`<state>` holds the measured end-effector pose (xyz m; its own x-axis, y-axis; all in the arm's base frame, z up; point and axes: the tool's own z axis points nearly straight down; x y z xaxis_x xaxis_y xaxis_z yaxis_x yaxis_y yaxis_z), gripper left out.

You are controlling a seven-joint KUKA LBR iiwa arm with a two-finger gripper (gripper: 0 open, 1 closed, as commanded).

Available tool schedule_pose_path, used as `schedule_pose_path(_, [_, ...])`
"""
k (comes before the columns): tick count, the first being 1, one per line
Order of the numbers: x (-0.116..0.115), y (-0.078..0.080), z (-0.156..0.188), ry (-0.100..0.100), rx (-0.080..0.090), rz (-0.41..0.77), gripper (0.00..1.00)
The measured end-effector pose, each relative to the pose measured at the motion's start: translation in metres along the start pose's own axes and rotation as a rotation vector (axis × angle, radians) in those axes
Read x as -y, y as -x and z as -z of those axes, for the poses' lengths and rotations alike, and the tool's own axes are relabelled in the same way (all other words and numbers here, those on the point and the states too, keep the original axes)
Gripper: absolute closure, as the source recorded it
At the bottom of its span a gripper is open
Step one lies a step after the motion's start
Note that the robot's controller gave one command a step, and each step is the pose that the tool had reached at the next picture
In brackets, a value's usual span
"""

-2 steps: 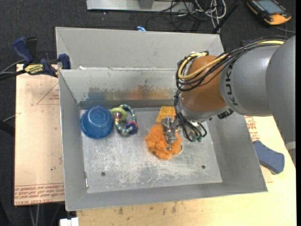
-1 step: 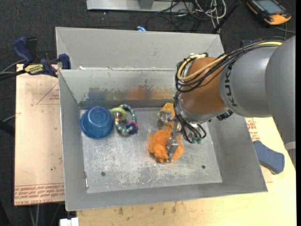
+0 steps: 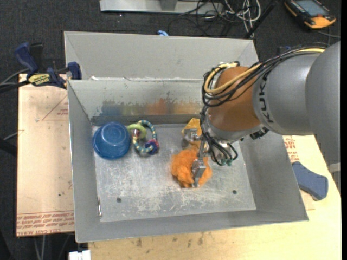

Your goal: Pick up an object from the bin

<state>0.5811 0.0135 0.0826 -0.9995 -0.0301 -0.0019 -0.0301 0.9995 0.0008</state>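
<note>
Orange, crumpled, soft-looking lump near the middle of the bin, slightly toward 3 o'clock, resting on the grey floor. Gripper down on the lump's 3 o'clock side, touching it; impossible to tell how far open. Just at 12 o'clock of the lump, a small yellow thing, partly hidden by the arm. Well apart at 9 o'clock, a striped ring toy, and just beside it a blue bowl.

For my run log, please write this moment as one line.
step: pick | jaws: at orange soft lump, mid-bin | also: blue bowl, ring toy
</note>
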Motion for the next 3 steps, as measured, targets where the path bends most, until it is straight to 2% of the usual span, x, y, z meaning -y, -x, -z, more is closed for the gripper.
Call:
schedule_pose_path(1, [0.011, 0.024, -0.007, -0.001, -0.002, 0.255, 1.00])
schedule_pose_path(2, [0.011, 0.024, -0.007, -0.001, -0.001, 0.255, 1.00])
schedule_pose_path(3, [0.001, 0.026, 0.153, -0.001, 0.005, 0.264, 1.00])
